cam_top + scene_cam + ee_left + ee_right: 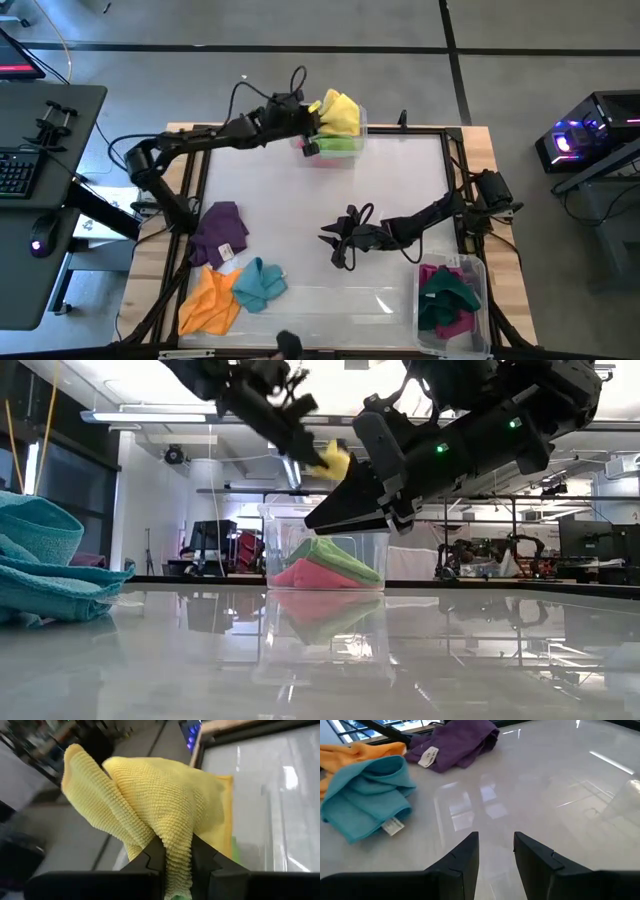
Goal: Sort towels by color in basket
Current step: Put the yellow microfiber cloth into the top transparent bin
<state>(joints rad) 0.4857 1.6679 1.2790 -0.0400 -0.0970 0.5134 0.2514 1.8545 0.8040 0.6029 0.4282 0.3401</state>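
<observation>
While your right gripper [496, 851] waits mid-table, jaws parted and empty, near the teal towel [366, 795], hold the left gripper [174, 857] pinching the yellow towel [340, 111] squarely over the far bin [338, 144] before releasing.

No writing can be read anywhere: the white tags on the purple towel [451, 746] and the teal towel [367, 795] are too blurred.
</observation>
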